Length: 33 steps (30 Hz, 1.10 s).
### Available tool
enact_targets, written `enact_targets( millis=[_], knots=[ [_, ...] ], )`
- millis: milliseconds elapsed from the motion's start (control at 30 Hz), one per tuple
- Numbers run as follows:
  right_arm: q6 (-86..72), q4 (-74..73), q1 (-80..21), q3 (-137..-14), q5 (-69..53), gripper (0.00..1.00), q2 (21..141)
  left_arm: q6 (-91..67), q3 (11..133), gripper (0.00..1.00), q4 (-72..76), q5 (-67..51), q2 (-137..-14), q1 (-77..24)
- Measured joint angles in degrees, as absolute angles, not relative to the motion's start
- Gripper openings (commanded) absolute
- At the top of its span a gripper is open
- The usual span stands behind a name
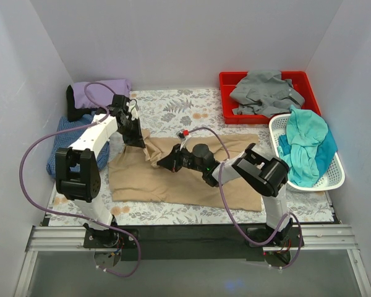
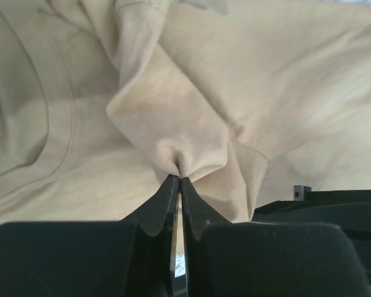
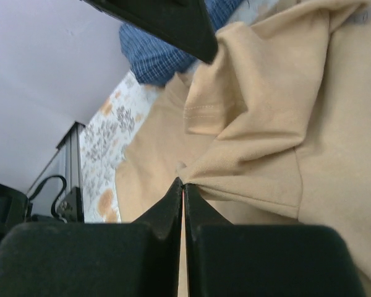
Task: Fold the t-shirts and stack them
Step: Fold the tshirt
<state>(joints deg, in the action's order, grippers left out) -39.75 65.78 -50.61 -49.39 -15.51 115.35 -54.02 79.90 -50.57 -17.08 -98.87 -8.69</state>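
Top external alone shows the grey t-shirt (image 1: 266, 93).

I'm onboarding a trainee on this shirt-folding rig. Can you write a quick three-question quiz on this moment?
1. True or false: the left gripper and right gripper are both shut on the tan shirt.
2. Multiple choice: the grey shirt lies A) on the tan shirt, B) in the red tray, C) in a gripper.
3. Short answer: what colour is the top shirt in the white basket?
Key: 1 true; 2 B; 3 teal.
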Motion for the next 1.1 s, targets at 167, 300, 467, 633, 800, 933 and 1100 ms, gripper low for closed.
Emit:
enact_targets(
  millis=[167, 300, 467, 633, 800, 933, 1100],
  knots=[
    [-38.72, 60.49, -50.78, -46.54, -15.53, 0.01, 113.1, -54.5, 77.58, 0.0, -51.27, -14.26, -98.06, -8.69],
    [-37.8, 56.93, -50.72, -45.95, -15.14, 0.01, 112.18, -54.98, 77.6, 0.0, -52.99, -10.44, -96.14, -8.69],
    [-36.8, 54.19, -50.72, -45.98, -15.03, 0.01, 112.09, -55.37, 77.45, 0.0, -55.92, -3.16, -95.5, -8.69],
    [-35.35, 51.62, -50.72, -46.09, -14.35, 0.01, 112.09, -55.96, 77.19, 0.05, -57.21, 1.98, -95.88, -8.69],
    [-33.32, 49.28, -50.72, -46.37, -12.97, 0.01, 111.87, -56.34, 77.12, 0.11, -57.17, 4.43, -98.74, -8.69],
    [-30.87, 45.41, -50.7, -47.46, -11.9, 0.3, 110.93, -56.16, 77.12, 0.52, -57.01, 7.25, -102.13, -8.6],
    [-26.57, 39.77, -50.7, -49.39, -11.94, 0.42, 107.37, -57.74, 77.23, 0.67, -57.06, 11.05, -103.57, -8.51]
  ],
)
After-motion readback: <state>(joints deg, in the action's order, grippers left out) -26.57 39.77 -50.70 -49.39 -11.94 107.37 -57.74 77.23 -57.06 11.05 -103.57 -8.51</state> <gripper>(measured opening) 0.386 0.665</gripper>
